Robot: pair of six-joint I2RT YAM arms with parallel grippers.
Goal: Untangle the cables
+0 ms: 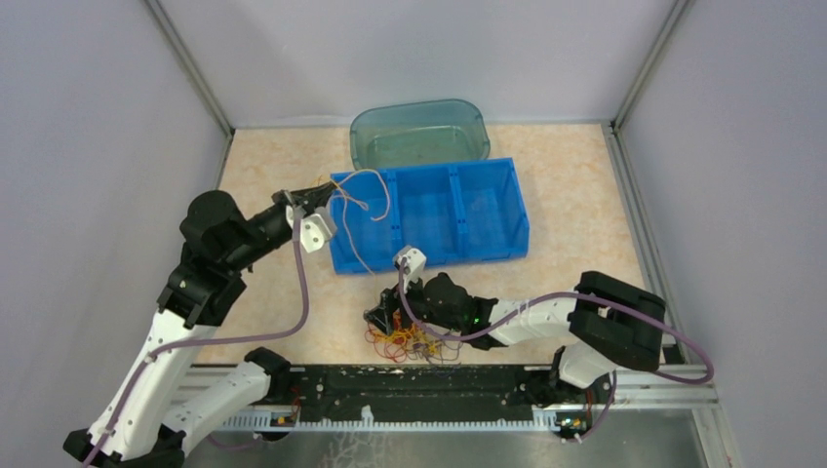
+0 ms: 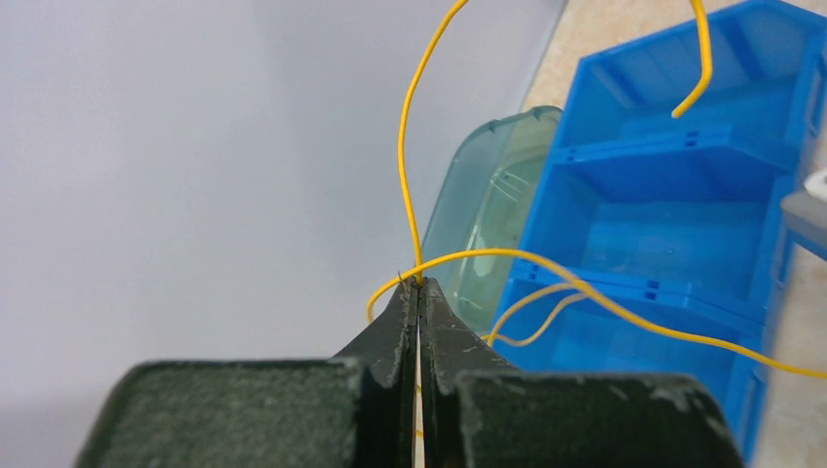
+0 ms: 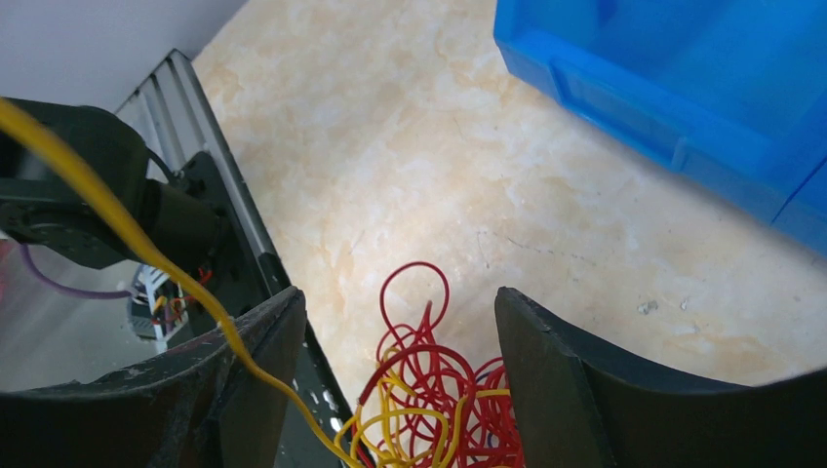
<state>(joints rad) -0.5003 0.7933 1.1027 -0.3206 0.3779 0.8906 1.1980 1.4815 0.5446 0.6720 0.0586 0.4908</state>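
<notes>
The cables (image 1: 410,336) lie as a tangled clump of yellow, red and dark strands on the table near the front rail. In the right wrist view the clump (image 3: 439,400) sits between my open right gripper's (image 3: 400,366) fingers. My right gripper (image 1: 383,315) hovers low over the clump's left side. My left gripper (image 1: 330,198) is raised by the blue bin's left end, shut on a yellow cable (image 2: 410,166) that loops over the bin and trails down to the clump.
A blue three-compartment bin (image 1: 429,213) stands mid-table, a clear green tub (image 1: 419,134) behind it. The black front rail (image 1: 410,380) runs close in front of the clump. Grey walls enclose the table on three sides.
</notes>
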